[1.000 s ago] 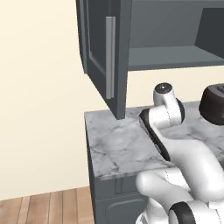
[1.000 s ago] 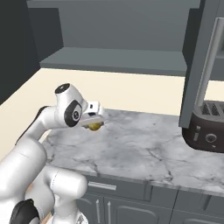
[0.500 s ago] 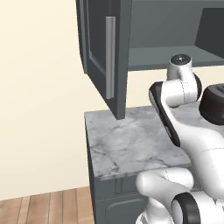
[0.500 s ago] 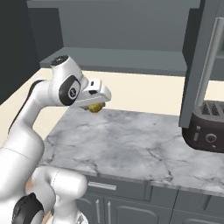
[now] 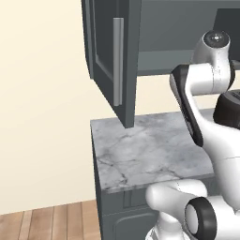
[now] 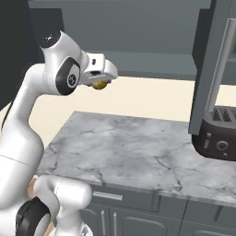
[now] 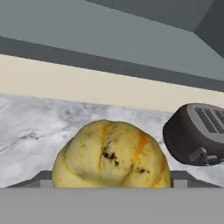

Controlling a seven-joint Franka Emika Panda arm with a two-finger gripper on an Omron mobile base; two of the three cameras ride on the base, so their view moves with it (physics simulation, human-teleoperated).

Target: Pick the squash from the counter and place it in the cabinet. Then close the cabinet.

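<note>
Gripper (image 6: 99, 82): clamped on the squash, raised high above the counter, level with the underside of the cabinet; fingers visible at the bottom of the hand view.
Squash (image 6: 98, 84): yellow-brown, ribbed, with dark specks (image 7: 111, 154); held off the counter, just under the hand's white housing.
Arm (image 5: 206, 70): bent upward, wrist near the cabinet's lower shelf edge.
Counter (image 6: 138, 152): grey veined marble on dark base units (image 6: 138, 212); well below the squash.
Cabinet (image 5: 178, 33): dark grey, open; left door (image 5: 110, 56) swung out with its silver bar handle (image 5: 118, 61); right door (image 6: 216, 64) also swung out.
Toaster (image 6: 216, 133): dark, slotted, on the counter under the right door; at right in the hand view (image 7: 194, 133).
Wall (image 6: 152, 97): cream, between counter and cabinet.
</note>
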